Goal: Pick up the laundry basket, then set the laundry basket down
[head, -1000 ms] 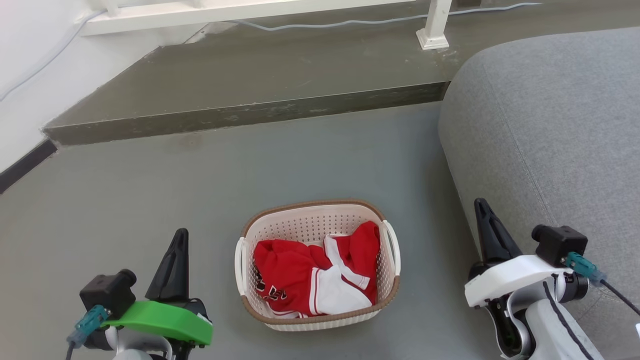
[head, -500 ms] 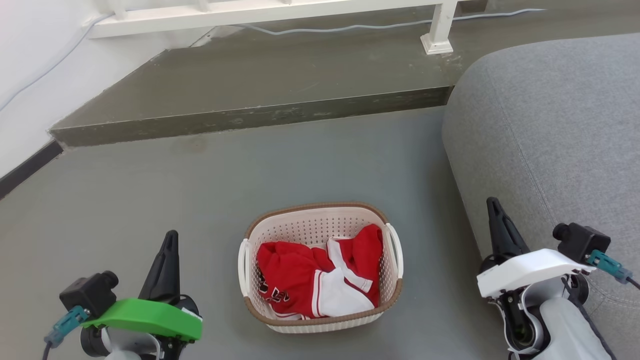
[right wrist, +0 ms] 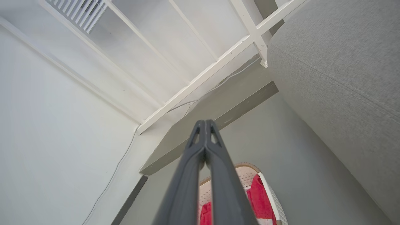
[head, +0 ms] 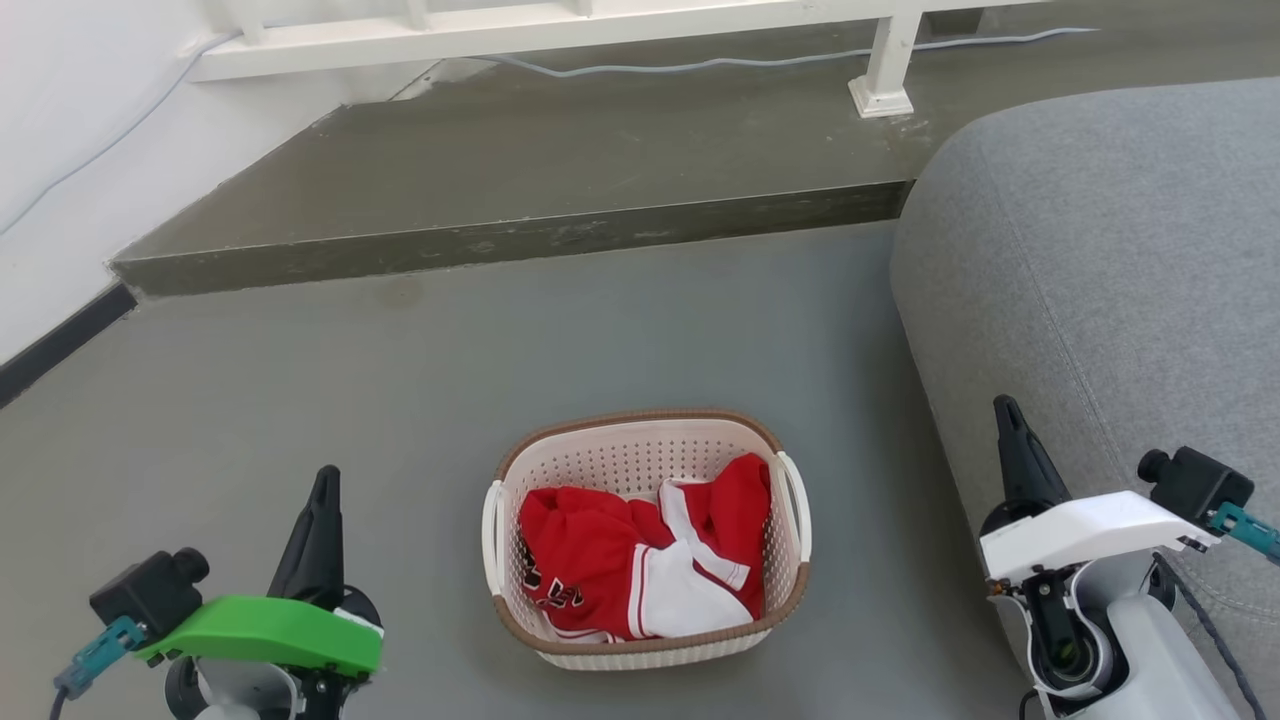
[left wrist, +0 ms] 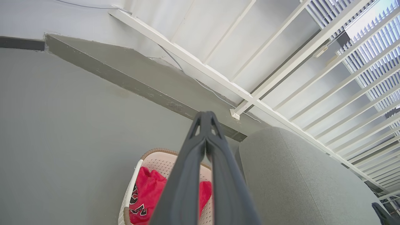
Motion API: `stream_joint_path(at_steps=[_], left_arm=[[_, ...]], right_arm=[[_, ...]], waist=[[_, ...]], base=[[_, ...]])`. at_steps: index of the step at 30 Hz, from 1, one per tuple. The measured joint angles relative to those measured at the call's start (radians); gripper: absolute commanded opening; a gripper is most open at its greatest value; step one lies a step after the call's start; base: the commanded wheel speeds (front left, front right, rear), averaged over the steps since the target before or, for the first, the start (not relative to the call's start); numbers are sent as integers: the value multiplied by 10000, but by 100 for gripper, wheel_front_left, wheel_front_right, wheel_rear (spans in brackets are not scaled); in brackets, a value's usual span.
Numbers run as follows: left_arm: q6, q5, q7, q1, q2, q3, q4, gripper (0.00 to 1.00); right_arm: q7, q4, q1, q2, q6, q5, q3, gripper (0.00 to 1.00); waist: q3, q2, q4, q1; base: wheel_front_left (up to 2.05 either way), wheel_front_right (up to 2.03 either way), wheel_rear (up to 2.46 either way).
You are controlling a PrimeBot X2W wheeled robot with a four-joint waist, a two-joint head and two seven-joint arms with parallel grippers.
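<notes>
Flanking one laundry basket (head: 620,458): left hand (head: 325,476), right hand (head: 1005,406)

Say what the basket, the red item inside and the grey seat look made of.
The laundry basket looks like matte cream plastic, given its moulded holes; its rim looks woven. The red and white garment is soft cloth, crumpled. The grey sofa seems upholstered in coarse woven fabric.
</notes>
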Motion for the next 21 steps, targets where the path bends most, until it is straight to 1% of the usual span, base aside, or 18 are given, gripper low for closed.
stream_joint_path(at_steps=[6, 8, 17, 21], left_arm=[[2, -543, 201, -1, 13, 119, 42, 0], [2, -800, 245, -1, 19, 153, 65, 0], [2, -1747, 451, -2, 38, 274, 176, 0], [2, -2222, 612, -4, 54, 345, 230, 0]], right_arm=[[107, 0, 0, -4, 10, 591, -123, 0], [207, 0, 0, -6, 81, 805, -173, 0], [495, -4, 0, -29, 109, 1881, -424, 0], [616, -6, 0, -46, 176, 2343, -525, 0]], waist=[[-33, 0, 32, 0], [-46, 0, 45, 0], [-107, 0, 103, 0], [-134, 0, 129, 0]], base=[[0, 0, 0], [0, 0, 0], [0, 0, 0], [0, 0, 0]])
